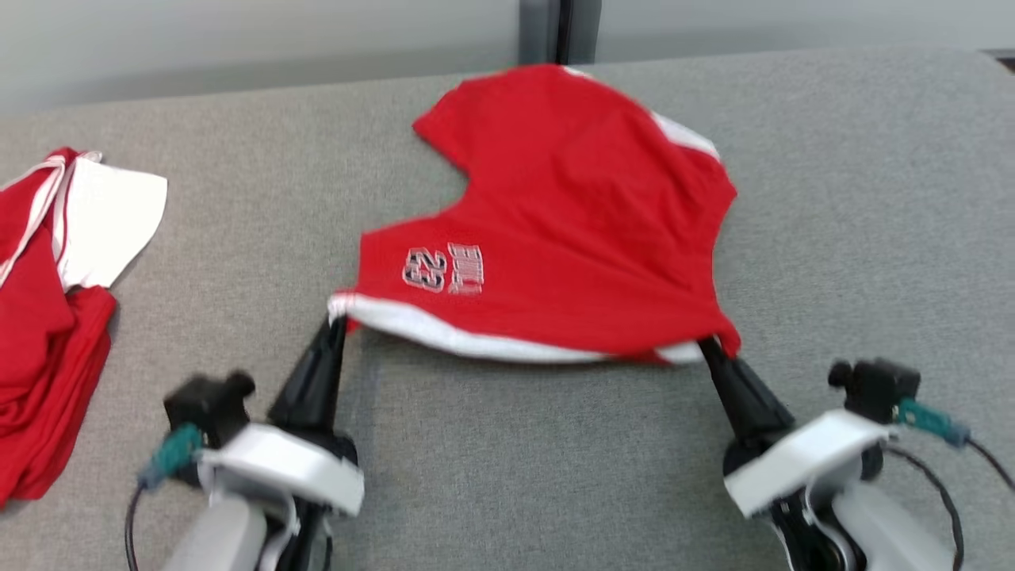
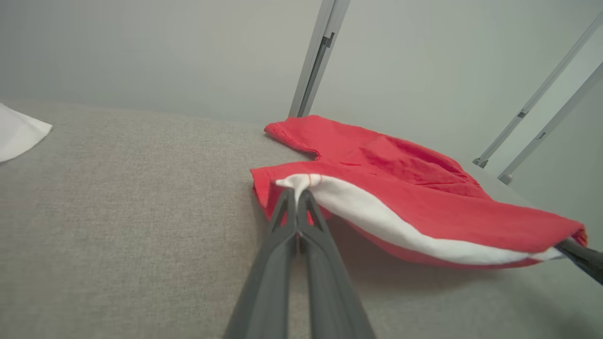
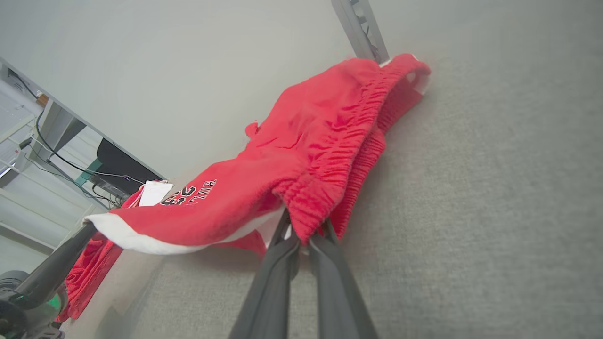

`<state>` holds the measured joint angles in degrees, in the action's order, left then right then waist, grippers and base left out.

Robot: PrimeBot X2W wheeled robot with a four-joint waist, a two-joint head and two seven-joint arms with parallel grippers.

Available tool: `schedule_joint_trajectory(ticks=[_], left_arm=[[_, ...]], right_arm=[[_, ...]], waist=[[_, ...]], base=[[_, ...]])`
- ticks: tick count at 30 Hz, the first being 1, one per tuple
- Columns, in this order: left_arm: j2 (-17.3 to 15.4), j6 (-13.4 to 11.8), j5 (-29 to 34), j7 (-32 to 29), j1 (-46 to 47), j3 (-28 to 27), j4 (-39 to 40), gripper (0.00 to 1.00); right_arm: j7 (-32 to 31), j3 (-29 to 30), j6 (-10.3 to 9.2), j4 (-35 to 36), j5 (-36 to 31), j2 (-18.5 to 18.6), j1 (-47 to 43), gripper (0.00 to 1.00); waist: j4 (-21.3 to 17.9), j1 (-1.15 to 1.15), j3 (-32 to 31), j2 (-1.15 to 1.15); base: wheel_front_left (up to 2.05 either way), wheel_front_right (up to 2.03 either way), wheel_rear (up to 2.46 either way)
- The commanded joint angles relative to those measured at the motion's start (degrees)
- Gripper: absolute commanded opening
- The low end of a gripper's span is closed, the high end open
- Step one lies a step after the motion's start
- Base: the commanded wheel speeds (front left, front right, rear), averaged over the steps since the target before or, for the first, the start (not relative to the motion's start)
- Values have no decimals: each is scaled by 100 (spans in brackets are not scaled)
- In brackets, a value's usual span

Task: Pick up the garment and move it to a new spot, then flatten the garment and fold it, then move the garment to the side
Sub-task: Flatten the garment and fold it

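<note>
Tension along the near edge of the garment (image 1: pixel 571 198) comes from the left claw (image 1: pixel 339 319) and right claw (image 1: pixel 704 342) each clamped on a corner, seemingly to spread it flat over the desk (image 1: pixel 515 476).

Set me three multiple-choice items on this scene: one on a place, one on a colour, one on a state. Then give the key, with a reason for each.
1. Seen from the head, the second heap of red and white cloth lies on the grey table at:
A the right edge
B the left edge
C the middle

2. The band along the held hem of the red shorts is:
A black
B yellow
C white

3. The left pincer is:
A shut on the hem's corner
B wide open above the cloth
C resting on bare table

Key:
1 B, the heap sits at the head view's left edge.
2 C, a white strip edges the hem.
3 A, its fingers meet on the white corner.
</note>
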<state>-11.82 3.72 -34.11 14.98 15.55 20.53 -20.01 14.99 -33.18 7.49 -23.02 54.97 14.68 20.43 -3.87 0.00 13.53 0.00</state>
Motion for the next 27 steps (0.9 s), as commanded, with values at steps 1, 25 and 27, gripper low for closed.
schedule_joint_trajectory(ticks=[1,25,27], left_arm=[[-24,-90,-5,-7,-254,-13,169,0],[-669,-1410,-204,-1454,-2871,-2,3274,0],[-697,-1427,-185,-1465,-2818,-25,3292,0]], right_arm=[[29,42,1,71,17,42,-232,0],[-1079,1554,1,1885,-1001,-429,-3270,0],[-1188,1714,1,2007,-1117,-530,-3307,0]], waist=[[-21,0,-151,0],[123,0,-916,0],[105,0,-883,0]], base=[[0,0,0],[0,0,0],[0,0,0]])
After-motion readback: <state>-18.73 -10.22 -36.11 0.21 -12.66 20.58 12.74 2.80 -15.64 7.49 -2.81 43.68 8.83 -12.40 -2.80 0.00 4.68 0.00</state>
